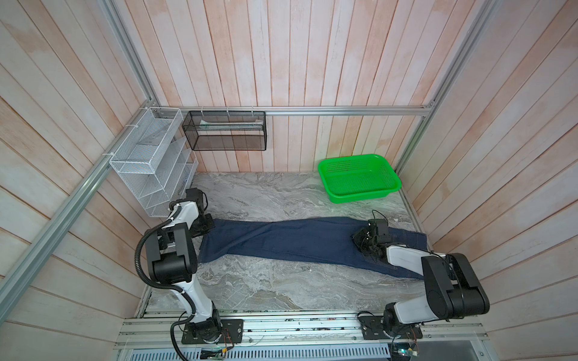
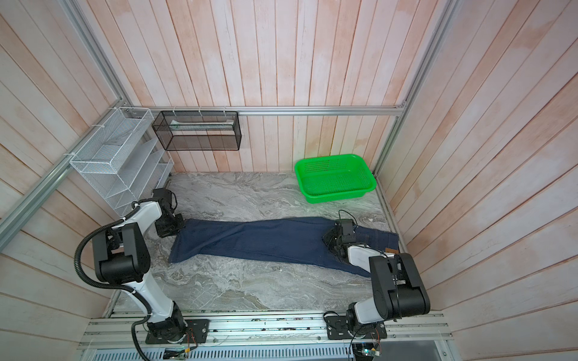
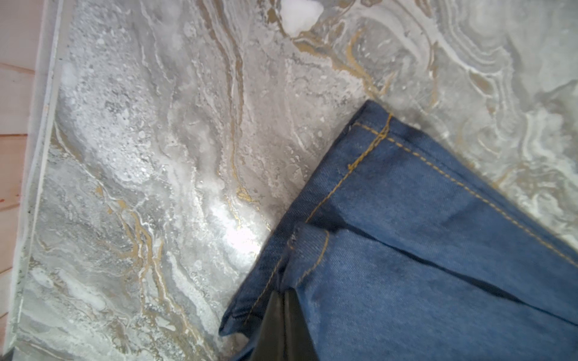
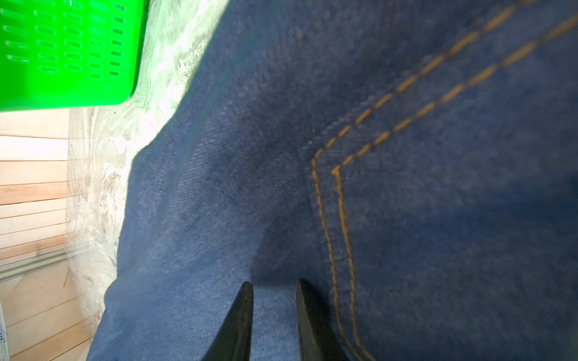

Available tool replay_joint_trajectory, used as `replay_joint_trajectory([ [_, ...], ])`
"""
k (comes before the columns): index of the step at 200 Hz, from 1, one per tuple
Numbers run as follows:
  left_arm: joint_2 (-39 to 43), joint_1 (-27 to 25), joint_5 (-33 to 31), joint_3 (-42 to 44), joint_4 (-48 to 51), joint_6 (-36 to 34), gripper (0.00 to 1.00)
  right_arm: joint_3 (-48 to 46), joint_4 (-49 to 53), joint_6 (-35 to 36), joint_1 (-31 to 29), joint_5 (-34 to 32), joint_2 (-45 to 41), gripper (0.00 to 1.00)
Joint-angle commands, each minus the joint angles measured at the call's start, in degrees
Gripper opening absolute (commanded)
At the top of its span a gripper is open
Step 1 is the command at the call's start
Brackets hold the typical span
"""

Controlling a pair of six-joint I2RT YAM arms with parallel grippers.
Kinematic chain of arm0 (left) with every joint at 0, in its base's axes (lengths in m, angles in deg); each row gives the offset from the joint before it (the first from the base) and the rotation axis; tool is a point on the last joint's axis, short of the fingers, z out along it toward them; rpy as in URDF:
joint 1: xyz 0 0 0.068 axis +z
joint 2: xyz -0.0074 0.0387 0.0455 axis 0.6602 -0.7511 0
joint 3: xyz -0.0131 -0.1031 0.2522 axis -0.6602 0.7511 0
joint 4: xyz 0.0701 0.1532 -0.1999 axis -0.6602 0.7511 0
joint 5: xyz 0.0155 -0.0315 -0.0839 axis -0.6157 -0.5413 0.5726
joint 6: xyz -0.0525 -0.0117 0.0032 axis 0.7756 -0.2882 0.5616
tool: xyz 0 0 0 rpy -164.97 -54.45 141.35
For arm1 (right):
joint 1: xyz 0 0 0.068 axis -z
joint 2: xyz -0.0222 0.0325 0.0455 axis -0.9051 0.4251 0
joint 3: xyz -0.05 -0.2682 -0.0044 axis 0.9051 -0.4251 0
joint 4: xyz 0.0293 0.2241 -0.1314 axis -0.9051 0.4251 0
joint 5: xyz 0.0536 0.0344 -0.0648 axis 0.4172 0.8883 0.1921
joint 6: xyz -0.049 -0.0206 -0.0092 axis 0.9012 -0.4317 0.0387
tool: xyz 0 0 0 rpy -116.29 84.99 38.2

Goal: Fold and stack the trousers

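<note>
Where left gripper (image 3: 283, 293) clamps, trousers (image 3: 438, 250) hem sits pinched.

The grey marbled table (image 1: 266, 290) bears the trousers (image 1: 297, 240) stretched flat and a green basket (image 1: 359, 195), seemingly apart.

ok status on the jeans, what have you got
left claw shut on trousers hem. right claw open over waist end. trousers laid out long, flat. green basket stands apart, nothing in the way.

The left gripper (image 3: 283, 295) has its dark fingers pressed together at the hem of the trousers (image 3: 438, 250), apparently pinching a fold of denim, though shadow hides the contact. From the fingertips, the tan-stitched hem runs toward one o'clock. The marble tabletop (image 3: 150, 162) spreads from nine to twelve, edged by a wooden wall (image 3: 11, 150) at nine.
</note>
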Motion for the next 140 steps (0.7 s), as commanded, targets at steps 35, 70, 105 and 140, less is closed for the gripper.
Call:
replay_joint_trajectory([
  [35,3.24,-0.4,-3.62,-2.47,-1.88,0.17,0.0,-0.19,5.76,0.84,0.05,-0.4,1.24,0.28],
  [70,7.07,-0.78,-11.43,-6.22,-3.56,-0.43,0.0,0.33,6.26,1.39,0.09,-0.73,2.58,0.28],
  [105,5.72,-0.72,-14.16,-9.32,-6.13,-2.31,0.0,0.72,7.21,1.91,0.03,-1.34,3.44,0.28],
  [140,-2.06,-0.71,-14.44,-13.5,-3.97,-2.54,0.0,1.0,8.41,2.59,0.07,-1.71,3.26,0.28],
])
